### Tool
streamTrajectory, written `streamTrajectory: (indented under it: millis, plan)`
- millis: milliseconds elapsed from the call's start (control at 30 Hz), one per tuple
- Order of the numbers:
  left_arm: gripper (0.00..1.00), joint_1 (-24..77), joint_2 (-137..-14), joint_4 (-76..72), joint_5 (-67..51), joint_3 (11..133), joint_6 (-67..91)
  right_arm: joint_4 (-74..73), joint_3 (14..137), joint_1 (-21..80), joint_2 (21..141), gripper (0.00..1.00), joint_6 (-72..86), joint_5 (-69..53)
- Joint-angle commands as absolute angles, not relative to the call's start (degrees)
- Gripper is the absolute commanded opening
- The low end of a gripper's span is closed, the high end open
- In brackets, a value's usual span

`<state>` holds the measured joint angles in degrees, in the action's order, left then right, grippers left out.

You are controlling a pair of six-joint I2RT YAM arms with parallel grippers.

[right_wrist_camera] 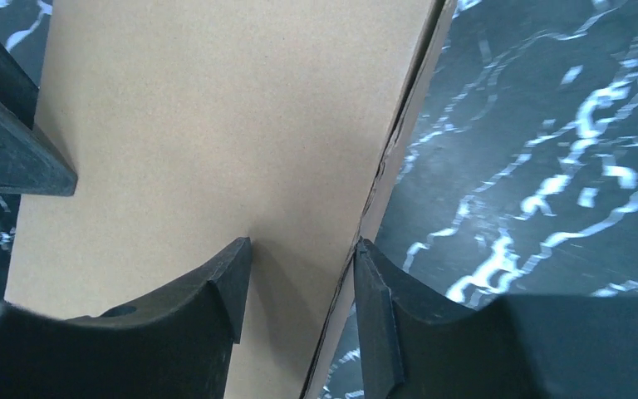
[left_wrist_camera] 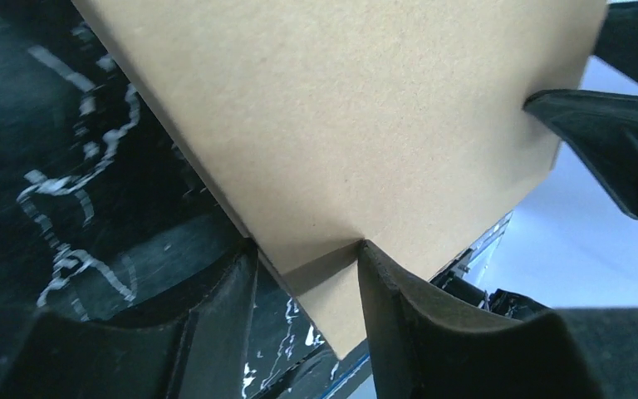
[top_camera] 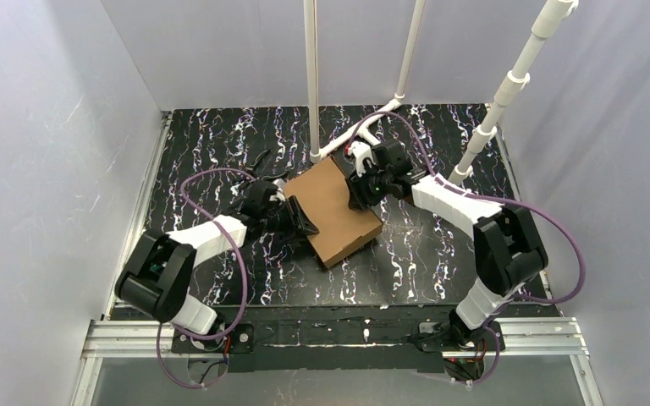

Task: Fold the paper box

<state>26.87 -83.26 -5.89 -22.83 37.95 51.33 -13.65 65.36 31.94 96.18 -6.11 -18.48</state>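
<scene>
Paper box [top_camera: 336, 216] (lid closed) rests on table [top_camera: 440, 254]

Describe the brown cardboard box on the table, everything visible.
The plain brown cardboard box is shallow, rectangular and closed, its top face smooth and unmarked. It lies skewed on the black marbled table. The left tool straddles its left edge near a corner, the right tool its right edge, where a lid seam shows; whether either clamps firmly cannot be told.
</scene>
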Motion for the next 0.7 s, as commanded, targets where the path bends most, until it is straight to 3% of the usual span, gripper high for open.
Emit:
streamTrajectory:
  millis: [0, 400, 667]
  plan:
    - [0.44, 30.4, -88.1, -13.1, -24.8, 46.3, 52.1, -18.8, 68.6, 37.1, 91.8, 0.47, -12.0, -20.5]
    - [0.46, 31.6, -98.8, -15.3, -24.2, 56.7, 54.3, -25.1, 68.4, 45.7, 84.1, 0.46, -20.2, -10.8]
    - [0.47, 29.9, -97.3, -17.1, -22.3, 51.8, 56.2, -28.6, 64.8, 54.2, 81.5, 0.46, -25.3, -6.8]
